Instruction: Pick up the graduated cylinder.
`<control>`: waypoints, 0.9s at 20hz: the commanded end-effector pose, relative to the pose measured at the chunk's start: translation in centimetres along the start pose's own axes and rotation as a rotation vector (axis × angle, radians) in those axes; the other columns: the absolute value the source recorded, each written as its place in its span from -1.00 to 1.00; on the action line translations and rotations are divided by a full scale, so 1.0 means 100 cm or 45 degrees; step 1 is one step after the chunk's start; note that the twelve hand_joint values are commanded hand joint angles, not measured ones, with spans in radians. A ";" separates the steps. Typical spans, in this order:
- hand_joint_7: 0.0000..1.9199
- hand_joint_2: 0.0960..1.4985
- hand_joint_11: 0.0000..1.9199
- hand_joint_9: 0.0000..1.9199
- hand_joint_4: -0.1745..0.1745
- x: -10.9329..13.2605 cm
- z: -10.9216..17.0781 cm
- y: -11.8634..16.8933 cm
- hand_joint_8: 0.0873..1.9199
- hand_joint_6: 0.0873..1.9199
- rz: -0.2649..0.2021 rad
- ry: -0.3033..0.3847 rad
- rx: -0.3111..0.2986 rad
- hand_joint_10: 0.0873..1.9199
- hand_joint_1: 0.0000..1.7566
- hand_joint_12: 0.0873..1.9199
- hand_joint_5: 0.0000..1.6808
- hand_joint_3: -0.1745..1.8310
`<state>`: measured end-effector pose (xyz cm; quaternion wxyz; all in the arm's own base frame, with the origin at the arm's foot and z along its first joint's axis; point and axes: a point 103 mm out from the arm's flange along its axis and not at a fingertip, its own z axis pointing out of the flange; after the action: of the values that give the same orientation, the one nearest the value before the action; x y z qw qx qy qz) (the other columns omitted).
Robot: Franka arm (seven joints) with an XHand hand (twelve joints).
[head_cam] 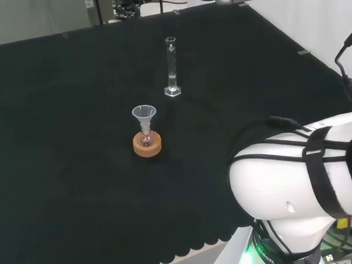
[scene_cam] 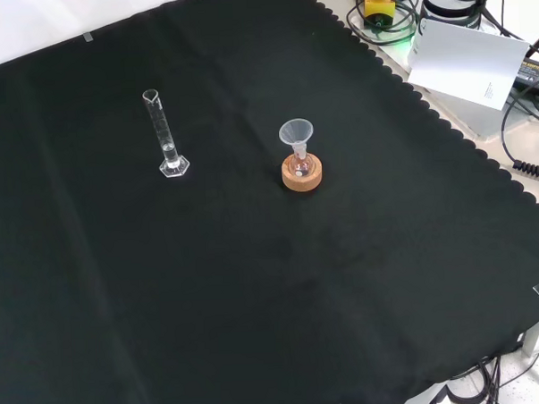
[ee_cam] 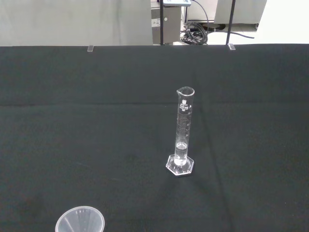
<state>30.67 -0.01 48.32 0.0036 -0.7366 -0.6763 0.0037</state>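
On the black cloth I count one graduated cylinder, one funnel, one small flask and one cork ring, so four items (the funnel sits in the flask that rests in the ring).

The cylinder stands upright and alone. In the front view it is at approx. 10 o'clock from the cloth centre, and at 9 o'clock from the cork ring, well apart from it. In the head view the cylinder is at 1 o'clock from the funnel, farther off. Nothing touches the cylinder and nothing stands close beside it.

The cylinder is clear, thin and tall, w/ a hexagon foot, a small pouring lip at the top and fine marks along the wall; the wrist view shows this well. A little clear liquid seems to be at its bottom. The funnel is clear and cone-shaped. The ring is round, light brown cork. The cloth is matt and has a scalloped edge.

About the fingers of the hand, I cannot tell if they are open or closed.
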 end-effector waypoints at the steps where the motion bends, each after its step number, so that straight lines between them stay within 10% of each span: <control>1: -1.00 0.38 -0.97 -0.86 -0.19 -0.002 0.000 0.000 -0.61 -0.89 -0.006 -0.007 -0.012 -0.32 -0.62 0.40 -0.86 -0.27; 18: -1.00 0.51 -1.00 -0.88 -0.19 -0.017 0.022 0.020 -0.64 -1.00 0.065 0.016 0.015 -0.29 -0.65 0.45 -0.79 -0.44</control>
<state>31.43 -0.34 47.64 -0.0001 -0.7421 -0.6702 0.0101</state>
